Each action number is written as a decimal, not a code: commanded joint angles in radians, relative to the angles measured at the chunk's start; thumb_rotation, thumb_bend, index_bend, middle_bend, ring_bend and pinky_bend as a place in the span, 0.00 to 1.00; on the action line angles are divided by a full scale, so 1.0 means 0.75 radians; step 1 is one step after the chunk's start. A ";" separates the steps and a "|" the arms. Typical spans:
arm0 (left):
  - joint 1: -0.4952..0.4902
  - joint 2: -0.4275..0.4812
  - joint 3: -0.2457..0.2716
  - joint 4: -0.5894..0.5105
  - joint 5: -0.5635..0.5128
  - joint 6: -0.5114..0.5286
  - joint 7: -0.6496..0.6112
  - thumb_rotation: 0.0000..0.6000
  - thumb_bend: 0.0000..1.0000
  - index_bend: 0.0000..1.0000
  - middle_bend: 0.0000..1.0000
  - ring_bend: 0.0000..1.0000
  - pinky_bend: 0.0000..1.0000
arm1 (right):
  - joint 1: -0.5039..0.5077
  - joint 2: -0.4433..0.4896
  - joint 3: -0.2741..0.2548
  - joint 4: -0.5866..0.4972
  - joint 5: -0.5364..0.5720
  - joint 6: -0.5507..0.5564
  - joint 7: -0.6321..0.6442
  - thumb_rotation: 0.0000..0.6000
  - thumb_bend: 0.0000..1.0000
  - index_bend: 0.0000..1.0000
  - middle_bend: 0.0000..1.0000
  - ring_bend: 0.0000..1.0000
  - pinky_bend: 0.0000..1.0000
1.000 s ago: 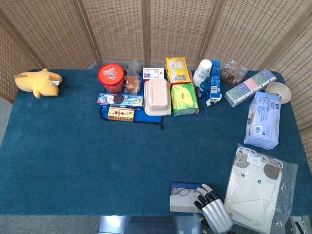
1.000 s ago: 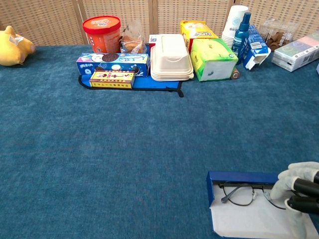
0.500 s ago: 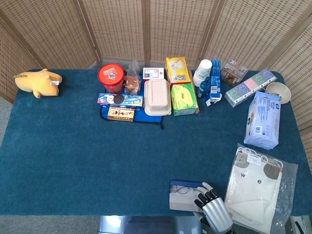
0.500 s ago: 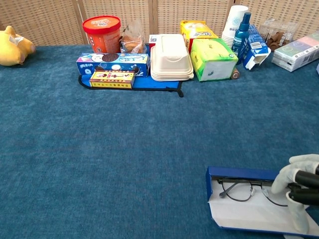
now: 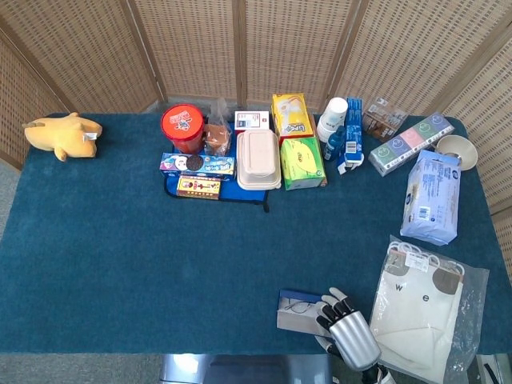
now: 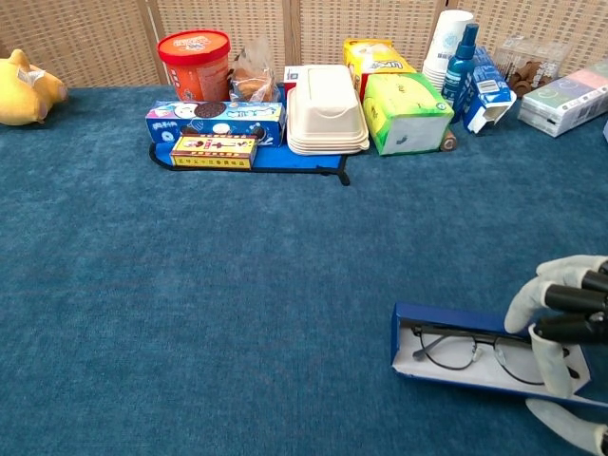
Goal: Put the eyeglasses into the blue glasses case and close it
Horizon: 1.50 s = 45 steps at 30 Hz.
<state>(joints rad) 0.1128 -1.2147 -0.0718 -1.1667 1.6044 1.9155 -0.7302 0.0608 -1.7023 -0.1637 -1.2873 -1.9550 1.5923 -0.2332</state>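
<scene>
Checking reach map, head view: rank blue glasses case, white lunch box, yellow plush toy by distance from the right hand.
From the right hand:
1. Blue glasses case, touching it, at the near edge.
2. White lunch box, in the far middle cluster.
3. Yellow plush toy, far left corner.

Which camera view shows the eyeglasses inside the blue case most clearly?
The chest view: the eyeglasses lie large inside the open blue glasses case, frame and lenses visible. The head view shows them tiny, beside the right hand.

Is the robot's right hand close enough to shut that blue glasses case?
Probably yes. The right hand is already at the right end of the open blue glasses case, fingers over it, with the eyeglasses lying inside and nothing between hand and case.
</scene>
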 commanded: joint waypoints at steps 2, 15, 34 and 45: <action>0.000 -0.004 0.001 0.002 -0.001 -0.004 0.001 1.00 0.13 0.12 0.16 0.02 0.00 | 0.031 0.026 0.025 -0.044 0.023 -0.042 -0.012 1.00 0.29 0.68 0.42 0.31 0.24; -0.001 -0.013 0.004 0.003 -0.004 -0.016 0.000 1.00 0.13 0.12 0.16 0.02 0.00 | 0.116 0.092 0.076 -0.143 0.083 -0.165 -0.034 1.00 0.28 0.64 0.40 0.31 0.24; -0.005 -0.018 0.007 0.001 -0.006 -0.033 0.005 1.00 0.13 0.12 0.16 0.02 0.00 | 0.198 0.066 0.153 -0.095 0.167 -0.238 -0.018 1.00 0.33 0.44 0.30 0.23 0.23; -0.008 -0.025 0.009 0.010 -0.009 -0.046 0.006 1.00 0.13 0.12 0.16 0.02 0.00 | 0.237 0.042 0.197 -0.044 0.232 -0.279 -0.013 1.00 0.33 0.43 0.29 0.22 0.23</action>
<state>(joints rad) 0.1067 -1.2336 -0.0650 -1.1598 1.5981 1.8814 -0.7256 0.2371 -1.6697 -0.0177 -1.3223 -1.7828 1.3836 -0.2416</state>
